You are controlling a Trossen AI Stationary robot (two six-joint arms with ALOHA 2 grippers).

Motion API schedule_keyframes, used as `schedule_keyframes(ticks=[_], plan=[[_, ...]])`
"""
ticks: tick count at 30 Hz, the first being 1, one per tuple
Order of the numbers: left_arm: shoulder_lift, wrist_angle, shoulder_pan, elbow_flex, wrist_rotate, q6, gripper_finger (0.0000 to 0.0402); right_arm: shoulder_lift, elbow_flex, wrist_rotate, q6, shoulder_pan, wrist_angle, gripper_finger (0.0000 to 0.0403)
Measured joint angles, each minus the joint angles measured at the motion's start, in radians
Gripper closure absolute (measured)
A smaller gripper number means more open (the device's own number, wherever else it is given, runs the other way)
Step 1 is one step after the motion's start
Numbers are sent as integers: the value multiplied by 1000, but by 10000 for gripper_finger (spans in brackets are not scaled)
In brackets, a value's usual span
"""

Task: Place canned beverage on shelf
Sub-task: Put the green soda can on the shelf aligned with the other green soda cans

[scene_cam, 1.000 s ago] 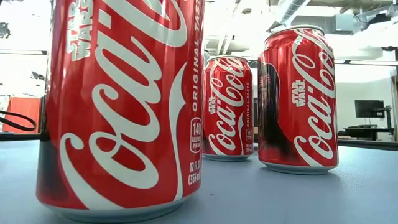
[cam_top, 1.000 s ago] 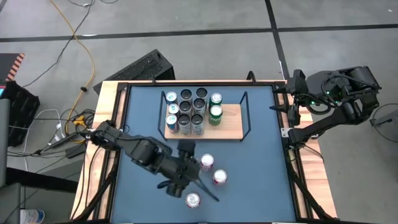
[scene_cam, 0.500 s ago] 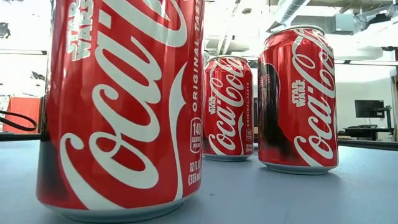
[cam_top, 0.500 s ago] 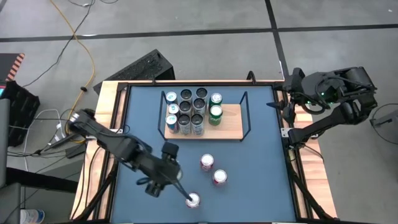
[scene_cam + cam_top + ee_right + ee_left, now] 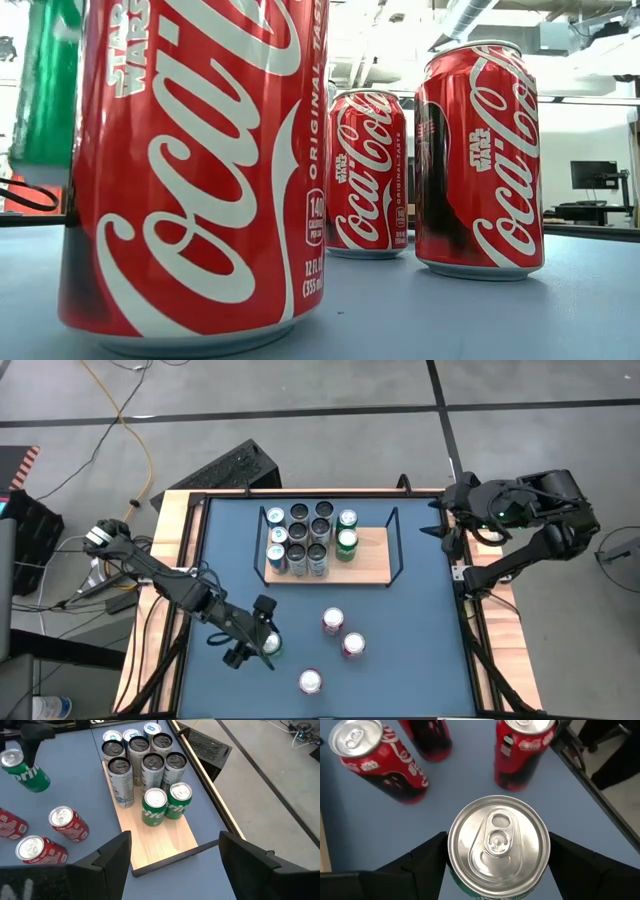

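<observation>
**High view.** The left gripper (image 5: pixel 262 643) has been drawn back from the three red cans (image 5: pixel 332 620) toward the table's left side. A green can (image 5: pixel 271 646) now shows at its fingers, where none was visible half a second earlier. The shelf (image 5: pixel 372 565) lies well apart from it, toward the far edge. Its left part is filled with cans, and bare board is left at the right rail. The right gripper (image 5: pixel 447 525) has been swung slightly inward beside the table's right edge.

**Low view.** A green shape (image 5: pixel 45 90), absent earlier, is now seen upper left behind the nearest red can, with its lower edge above the table line. The can is therefore judged to be lifted. Carrying it to the shelf is the step still to be done.

**Left wrist view.** The left gripper (image 5: pixel 497 852) is closed on the green can (image 5: pixel 499 845), with a finger pressed against each side.

**Right wrist view.** The right gripper (image 5: pixel 175 842) is spread wide and holds nothing. The green can (image 5: pixel 25 775) is seen tilted and clear of the surface.

**Surface and room.** The blue tabletop (image 5: pixel 420 640) is flat and matte, framed in light wood. Grey floor and a yellow cable (image 5: pixel 135 450) lie beyond it. A monitor (image 5: pixel 593 175) stands in the bright room behind.
</observation>
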Motion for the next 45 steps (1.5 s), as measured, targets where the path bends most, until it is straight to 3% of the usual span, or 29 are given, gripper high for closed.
schedule_keyframes(ticks=[16,27,34,40,43,45], plan=[[14,64,1,-118,-2,33,121,31,0,15,-1,0,-9,121],[14,78,1,-119,-24,54,67,31,0,16,-23,0,-9,121],[14,125,1,-117,-26,-38,64,31,0,16,-35,0,-9,121],[14,135,9,-56,-90,-126,63,31,0,16,-54,0,-9,121],[14,133,17,-8,-114,-235,63,31,0,16,-56,0,-10,121],[14,131,22,35,-142,-390,63,31,0,16,-56,0,-10,121]])
